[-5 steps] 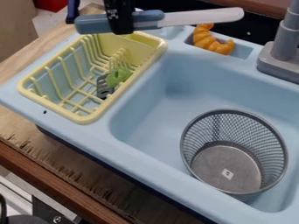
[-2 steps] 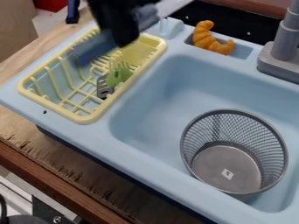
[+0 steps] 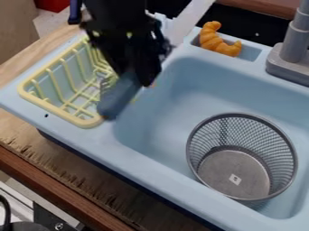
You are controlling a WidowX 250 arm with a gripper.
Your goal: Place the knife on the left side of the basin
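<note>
- Yellow rack [image 3: 53, 108]: knife [image 3: 118, 98] hangs over its right edge, handle low.
- My jaws: clamped on knife. Step: positioning.
- Basin [image 3: 160, 128]: next, ease right to left side, lower, release.
- Mesh basket [image 3: 265, 135]: avoid.

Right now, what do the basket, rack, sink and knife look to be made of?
Basket: probably metal, dull grey, given its fine wire-like mesh.
Rack: likely plastic, smooth pale yellow, with rounded bars.
Sink: seemingly moulded plastic, light blue with a soft sheen, its corners rounded.
Knife: perhaps plastic, with blue-grey handle and whitish blade; no metallic shine shows, but that isn't conclusive.
</note>
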